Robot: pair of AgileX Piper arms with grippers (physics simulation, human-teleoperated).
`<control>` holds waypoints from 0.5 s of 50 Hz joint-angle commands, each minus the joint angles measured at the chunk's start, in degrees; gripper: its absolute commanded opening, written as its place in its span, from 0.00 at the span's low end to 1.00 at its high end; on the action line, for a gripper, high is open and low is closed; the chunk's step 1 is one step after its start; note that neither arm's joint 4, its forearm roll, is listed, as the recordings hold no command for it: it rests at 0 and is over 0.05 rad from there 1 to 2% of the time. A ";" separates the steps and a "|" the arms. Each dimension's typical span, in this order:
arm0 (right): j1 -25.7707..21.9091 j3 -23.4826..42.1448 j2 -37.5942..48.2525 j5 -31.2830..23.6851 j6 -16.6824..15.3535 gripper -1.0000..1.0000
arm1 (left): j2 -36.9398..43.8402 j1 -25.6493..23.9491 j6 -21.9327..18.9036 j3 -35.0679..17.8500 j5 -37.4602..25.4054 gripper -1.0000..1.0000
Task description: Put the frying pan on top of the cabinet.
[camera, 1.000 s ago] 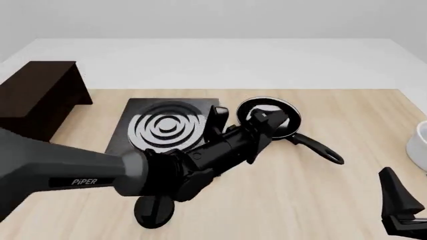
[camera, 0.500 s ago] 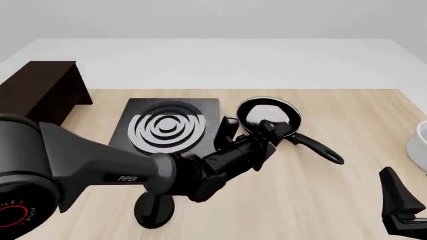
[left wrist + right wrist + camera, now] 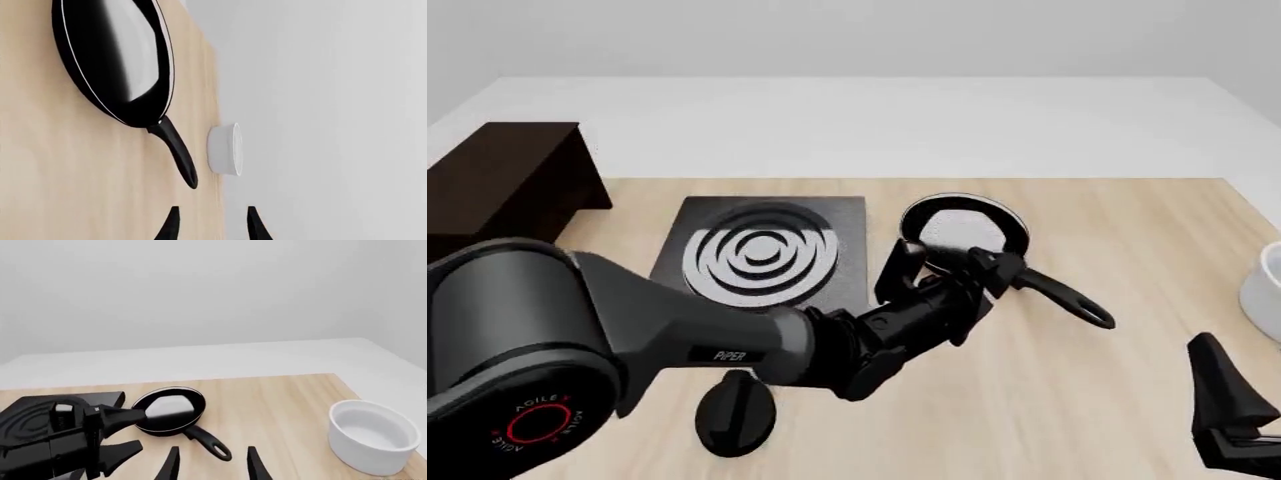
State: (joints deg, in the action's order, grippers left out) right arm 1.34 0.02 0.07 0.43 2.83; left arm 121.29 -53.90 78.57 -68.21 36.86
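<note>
Frying pan [image 3: 964,235] sits on counter [image 3: 1068,400] right of stove plate [image 3: 767,255]; rigid, likely bowl-heavy, glossy — grab handle [image 3: 1065,296] near bowl. Left gripper [image 3: 961,272] open, hovering beside it. Right gripper [image 3: 210,462] open, idle. Cabinet [image 3: 501,185] far left.

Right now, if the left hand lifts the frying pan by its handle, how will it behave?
The frying pan looks rigid, so it should not flex. Its handle is long and thin while the bowl is wide, so held near the end it would probably droop bowl-first. The glossy finish suggests it could slip in the left hand.
</note>
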 commanded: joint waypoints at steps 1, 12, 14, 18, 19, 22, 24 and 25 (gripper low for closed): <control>0.66 0.00 -0.01 0.12 0.41 1.00 | 3.89 -0.21 0.20 -3.47 -0.82 1.00; 0.68 0.03 0.14 -0.05 1.20 1.00 | 7.38 0.07 0.59 -6.09 -1.04 1.00; 0.71 0.02 0.14 -0.04 1.31 1.00 | 7.80 0.13 0.58 -6.51 -1.17 1.00; 0.81 0.03 0.16 -0.03 1.49 1.00 | 8.64 0.25 0.53 -7.35 -1.39 1.00; 0.83 0.03 0.17 -0.03 1.56 1.00 | 9.12 0.34 0.65 -7.79 -1.76 1.00; 0.89 -0.01 -0.01 -0.18 1.71 1.00 | 9.57 0.05 0.70 -8.38 -1.79 1.00; 0.93 -0.01 0.00 -0.17 1.77 1.00 | 9.65 0.00 0.64 -8.54 -1.91 1.00; 0.96 0.00 0.00 -0.15 1.78 1.00 | 9.90 -0.09 0.69 -8.83 -2.00 1.00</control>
State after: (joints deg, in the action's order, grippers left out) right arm 2.10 0.03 0.12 0.33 4.19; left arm 129.16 -53.85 79.13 -74.99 35.47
